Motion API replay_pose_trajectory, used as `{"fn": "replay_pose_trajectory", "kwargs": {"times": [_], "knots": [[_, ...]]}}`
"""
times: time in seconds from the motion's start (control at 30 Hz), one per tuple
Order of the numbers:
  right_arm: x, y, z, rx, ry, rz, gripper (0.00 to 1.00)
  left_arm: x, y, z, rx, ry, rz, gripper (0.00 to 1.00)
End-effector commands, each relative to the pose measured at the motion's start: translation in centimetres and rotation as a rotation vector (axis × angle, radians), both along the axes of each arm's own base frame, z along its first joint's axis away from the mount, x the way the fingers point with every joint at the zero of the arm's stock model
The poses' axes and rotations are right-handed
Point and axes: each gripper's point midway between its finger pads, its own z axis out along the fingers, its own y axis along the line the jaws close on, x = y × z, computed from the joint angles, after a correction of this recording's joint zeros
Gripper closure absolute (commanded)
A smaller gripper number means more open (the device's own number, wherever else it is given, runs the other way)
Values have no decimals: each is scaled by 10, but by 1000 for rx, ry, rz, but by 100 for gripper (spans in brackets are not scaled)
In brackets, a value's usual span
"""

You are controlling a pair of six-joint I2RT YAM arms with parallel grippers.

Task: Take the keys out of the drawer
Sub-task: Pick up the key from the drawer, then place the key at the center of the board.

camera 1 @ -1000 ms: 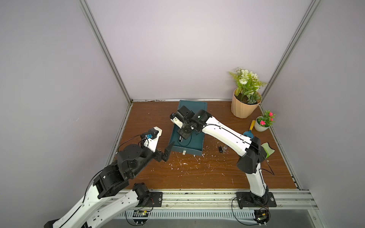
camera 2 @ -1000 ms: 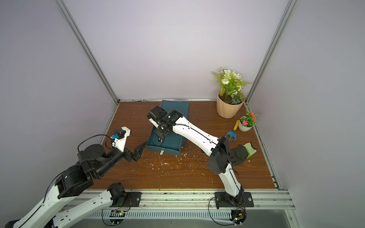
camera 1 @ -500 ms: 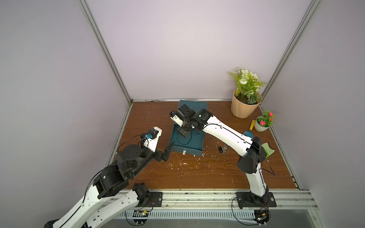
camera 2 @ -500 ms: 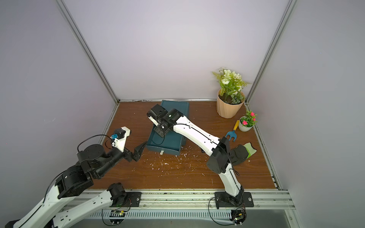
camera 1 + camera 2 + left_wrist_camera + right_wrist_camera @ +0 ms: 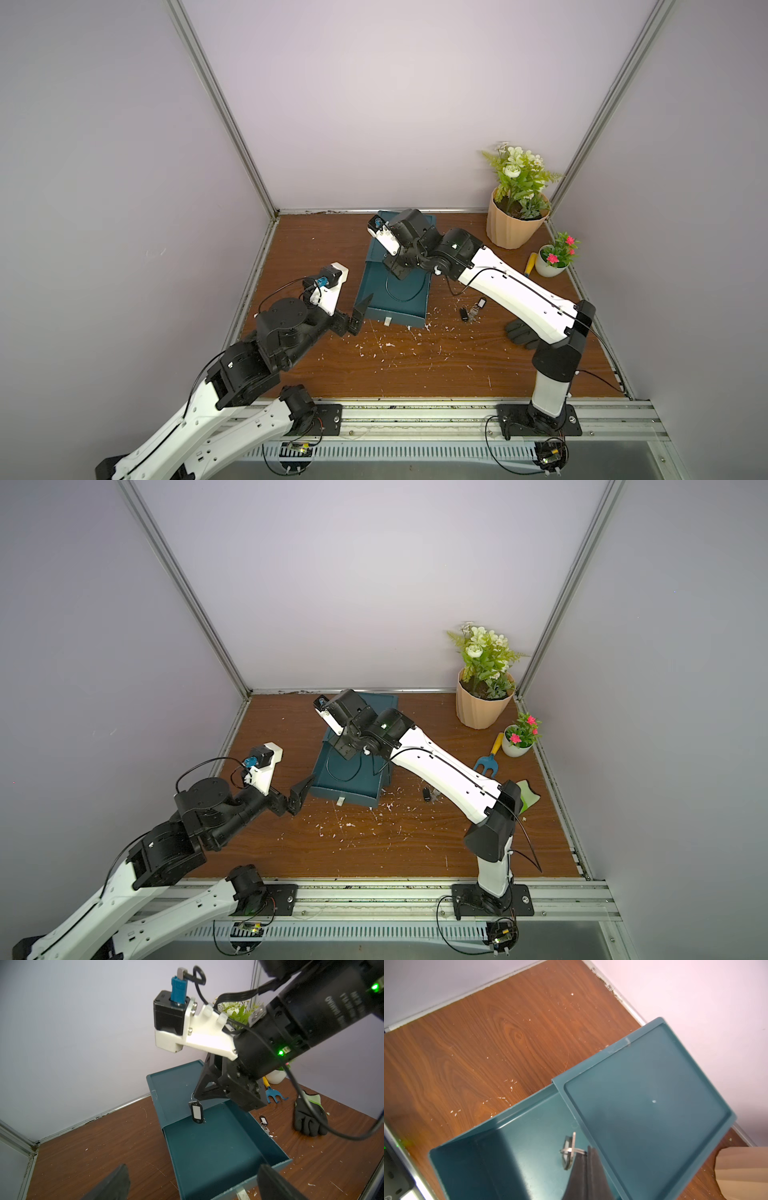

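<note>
My right pincer [image 5: 195, 1095] is pinched tight on the ring of 1 bunch of keys [image 5: 197, 1112]; its black tag dangles clear above the open drawer [image 5: 218, 1153], near where the drawer meets the teal case [image 5: 174, 1088]; the right wrist view shows the ring right at the closed fingertips.

I judge the step in hand to be the lift-out; the bunch is off the drawer floor but not yet past its walls. Next I must carry it sideways over the side wall to the table and let go, high enough that the hanging tag does not catch the rim.

2 other bunches lie out on the table just beside the drawer, with the black glove [image 5: 309, 1118] near them; that looks the place to drop. My left pincer [image 5: 359, 316] stands wide and empty just beside the drawer's front corner.

The drawer floor that shows is bare, though my arm hides part; the arm's cable [image 5: 401, 291] loops low over the drawer; the rake [image 5: 272, 1093] lies farther off, out of the way.
</note>
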Motion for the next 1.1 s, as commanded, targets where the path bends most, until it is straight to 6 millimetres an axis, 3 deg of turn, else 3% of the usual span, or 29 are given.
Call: {"fn": "replay_pose_trajectory", "kwargs": {"times": [0.0, 0.13, 0.3, 0.6, 0.8, 1.07], "knots": [[4, -8, 33, 65, -91, -12, 100, 1, -13, 15, -19, -31, -52, 1], [1, -24, 43, 105, -103, -28, 100, 5, -34, 13, -3, 0, -112, 1], [-4, -57, 52, 156, -114, -75, 100, 13, -51, 14, -11, 13, -144, 1], [-9, -151, 50, 227, -132, -231, 100, 31, -92, 15, -61, 55, -211, 1], [-15, -203, 20, 179, -91, -319, 100, 50, -125, 10, -106, 100, -243, 1], [-17, -241, -57, 151, 70, -415, 100, 74, -174, 11, -224, 151, -295, 1]]}}
